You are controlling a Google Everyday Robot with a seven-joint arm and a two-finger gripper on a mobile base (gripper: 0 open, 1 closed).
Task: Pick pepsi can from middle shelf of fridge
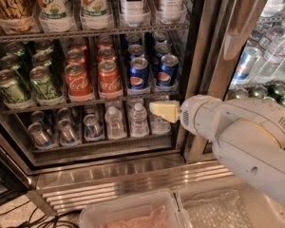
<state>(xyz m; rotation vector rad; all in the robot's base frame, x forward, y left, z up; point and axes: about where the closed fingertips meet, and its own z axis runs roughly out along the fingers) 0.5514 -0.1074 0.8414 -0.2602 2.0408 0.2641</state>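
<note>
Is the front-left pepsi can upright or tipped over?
Upright: the pepsi can stands silver top up on the middle shelf; the gripper hovers just below, to its right.

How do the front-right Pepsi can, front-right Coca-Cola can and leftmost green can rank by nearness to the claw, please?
Claw, below the middle shelf's right end:
1. Dark-blue aluminium Pepsi can, just above.
2. Red aluminium Coca-Cola can, mid-shelf.
3. Green aluminium can, far left.

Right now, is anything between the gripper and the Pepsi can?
Nothing visible covers the nearest pepsi can; its front is bare. But the gripper hangs lower, before the water bottles, so the front rail of the middle shelf lies between them.
</note>
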